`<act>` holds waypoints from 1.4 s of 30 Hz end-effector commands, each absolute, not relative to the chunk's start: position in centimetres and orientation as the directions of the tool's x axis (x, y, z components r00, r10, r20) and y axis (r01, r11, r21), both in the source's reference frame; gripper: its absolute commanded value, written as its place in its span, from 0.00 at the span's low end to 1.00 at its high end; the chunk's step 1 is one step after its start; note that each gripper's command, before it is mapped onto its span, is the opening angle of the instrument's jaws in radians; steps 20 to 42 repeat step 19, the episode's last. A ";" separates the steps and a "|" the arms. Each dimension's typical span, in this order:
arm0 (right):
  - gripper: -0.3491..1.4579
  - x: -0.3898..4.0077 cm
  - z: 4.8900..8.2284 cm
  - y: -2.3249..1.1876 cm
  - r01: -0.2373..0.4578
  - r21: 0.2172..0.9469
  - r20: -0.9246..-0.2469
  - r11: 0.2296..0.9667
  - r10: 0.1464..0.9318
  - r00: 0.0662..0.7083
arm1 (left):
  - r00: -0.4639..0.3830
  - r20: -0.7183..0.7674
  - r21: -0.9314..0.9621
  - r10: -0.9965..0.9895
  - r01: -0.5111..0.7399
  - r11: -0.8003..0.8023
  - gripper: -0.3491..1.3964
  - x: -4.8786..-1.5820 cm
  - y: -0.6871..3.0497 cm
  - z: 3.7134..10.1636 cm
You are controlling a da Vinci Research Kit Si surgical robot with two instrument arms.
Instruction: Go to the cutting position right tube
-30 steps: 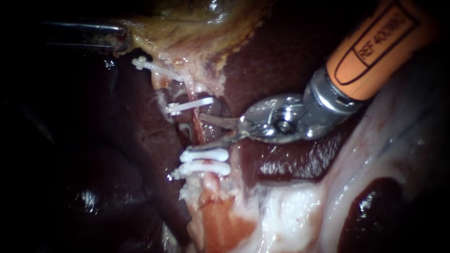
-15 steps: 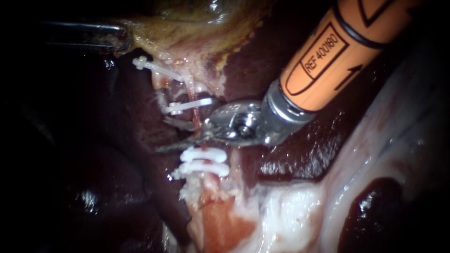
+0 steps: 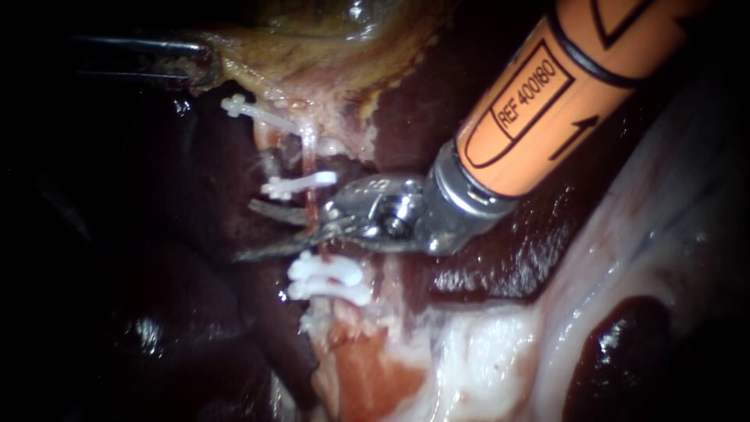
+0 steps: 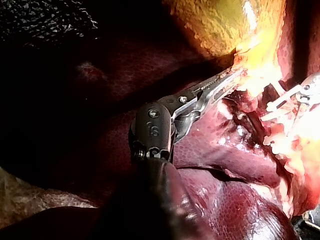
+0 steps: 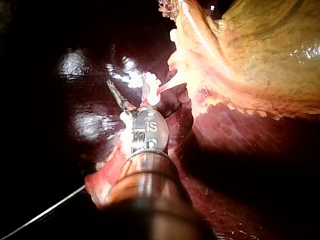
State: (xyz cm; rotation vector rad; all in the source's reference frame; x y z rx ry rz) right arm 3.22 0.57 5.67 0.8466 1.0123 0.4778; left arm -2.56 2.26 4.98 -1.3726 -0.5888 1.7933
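Observation:
My right instrument [image 3: 244, 231] comes in from the upper right on an orange shaft, its two blades open. A thin reddish tube [image 3: 310, 152] passes between the blades. The blades sit below a single white clip [image 3: 301, 184] and above two white clips [image 3: 328, 280]. Another clip [image 3: 238, 105] lies higher up. In the right wrist view the open blades [image 5: 132, 91] reach among the white clips [image 5: 151, 80] under the gallbladder [image 5: 250, 60]. My left instrument [image 3: 199, 66] is at the upper left. Its long jaws [image 4: 227, 80] are shut on the yellowish gallbladder edge [image 4: 255, 65], holding it up.
Dark red liver [image 3: 195, 203] surrounds the tube on both sides. Pale whitish tissue [image 3: 484, 367] and a raw pink stump [image 3: 367, 367] lie below the lower clips. The gallbladder [image 3: 312, 47] hangs above the clips.
My right instrument has moved left and its open blades now straddle the reddish tube. The clips and tube have shifted slightly left. The left instrument has held still.

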 end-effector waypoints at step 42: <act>0.99 3.27 5.49 0.58 0.090 0.809 -0.550 0.580 0.697 0.460 | -0.106 -0.582 -0.753 0.806 -0.305 -0.583 0.00 -2.57 2.26 4.98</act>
